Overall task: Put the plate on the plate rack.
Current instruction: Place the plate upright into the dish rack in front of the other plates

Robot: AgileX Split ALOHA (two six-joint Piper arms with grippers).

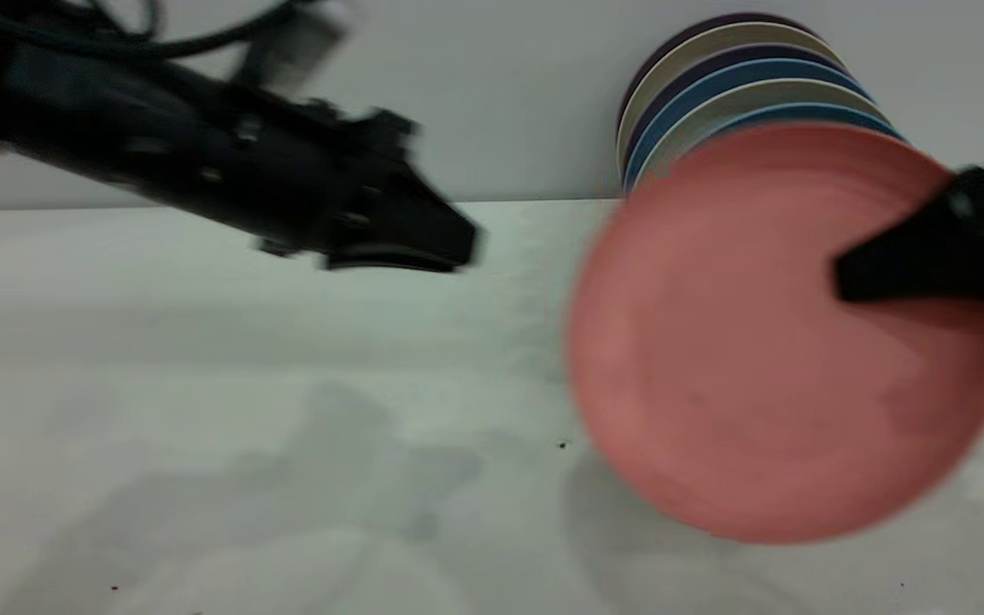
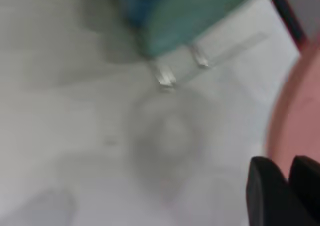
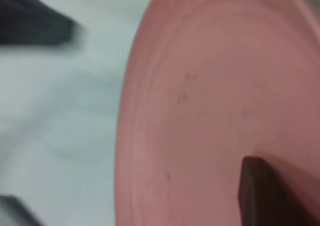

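The plate [image 1: 765, 359] is held tilted on edge above the table [image 1: 244, 410], at the near right. The right gripper [image 1: 851, 278] clamps its right rim, one finger [image 3: 265, 196] lying on the plate's face. Farther left, the left gripper [image 1: 449, 248] hangs apart from the plate, fingers close together. Standing plates [image 1: 714, 94] fill the far right; the plate rack [image 2: 180, 68] shows beneath them.

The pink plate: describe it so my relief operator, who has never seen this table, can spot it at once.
Find the row of plates standing on edge at the table's far right, against the wall. Directly in front of it, held upright by the right gripper at its rim, is the plate. It is the only salmon-pink one; those behind are green, blue, cream or dark.
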